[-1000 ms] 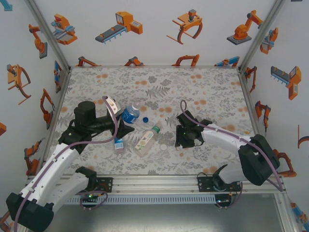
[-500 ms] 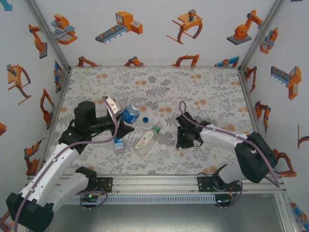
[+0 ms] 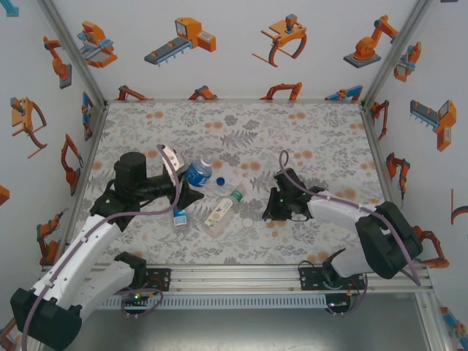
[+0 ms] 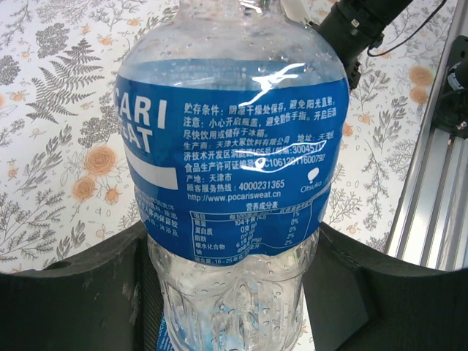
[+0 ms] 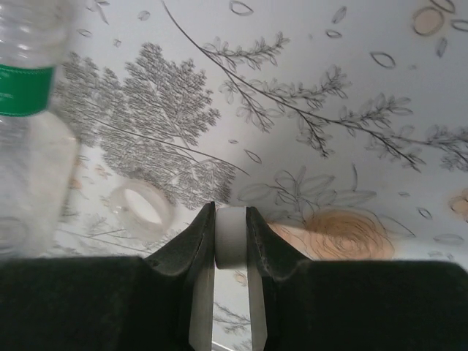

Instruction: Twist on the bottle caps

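My left gripper [image 4: 230, 296] is shut on a slim clear bottle with a blue label [image 4: 227, 146], its fingers [image 4: 73, 292] pressing both sides of the lower body. From above, that bottle [image 3: 196, 174] sits tilted in the left gripper [image 3: 190, 189]. A second slim bottle [image 3: 180, 217] lies just below it. The wider bottle with a green neck ring [image 3: 219, 212] lies at centre, also at the left edge [image 5: 29, 88]. My right gripper [image 5: 231, 219] is shut on a white cap [image 5: 230, 238] low over the table [image 3: 269, 214]. Another white cap [image 5: 142, 208] [image 3: 248, 221] lies beside it. A blue cap [image 3: 220, 180] rests near the held bottle.
The floral tabletop [image 3: 307, 139] stretches open behind the arms. White walls with orange robot pictures enclose it on three sides. A metal rail [image 3: 234, 276] runs along the near edge, seen also at the right of the left wrist view [image 4: 431, 190].
The right gripper has closed on the white cap and shifted slightly. The left gripper and its bottle have stayed put.
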